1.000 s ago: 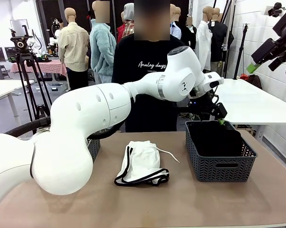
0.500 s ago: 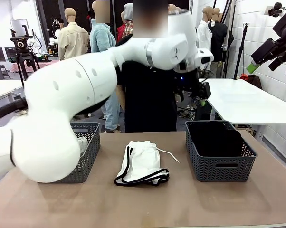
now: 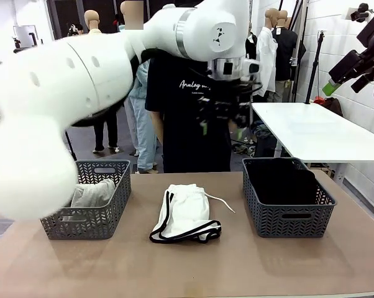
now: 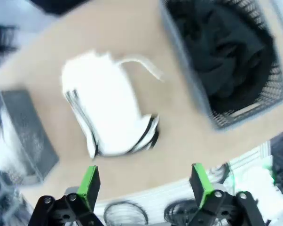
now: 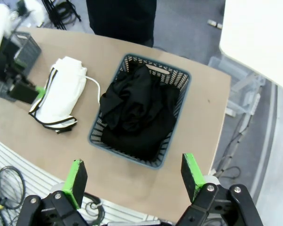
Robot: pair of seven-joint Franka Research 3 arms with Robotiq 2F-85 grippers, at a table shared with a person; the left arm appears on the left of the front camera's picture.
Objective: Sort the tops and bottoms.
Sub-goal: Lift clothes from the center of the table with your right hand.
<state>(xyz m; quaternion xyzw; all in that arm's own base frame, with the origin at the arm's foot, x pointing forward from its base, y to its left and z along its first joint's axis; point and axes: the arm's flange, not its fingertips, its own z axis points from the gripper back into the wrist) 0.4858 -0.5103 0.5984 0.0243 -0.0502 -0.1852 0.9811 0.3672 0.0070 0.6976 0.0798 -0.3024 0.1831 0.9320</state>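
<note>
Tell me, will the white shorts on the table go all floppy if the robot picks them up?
Probably floppy: the white shorts lie crumpled in soft folds. The loose drawstring would likely dangle. They look thin, so likely light.

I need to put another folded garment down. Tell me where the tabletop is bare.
Bare table: the whole near strip in front of both baskets and the white shorts; a narrow gap between the left basket and the shorts; a slightly wider one between the shorts and the right basket, crossed by the drawstring. Both baskets already hold clothes.
</note>
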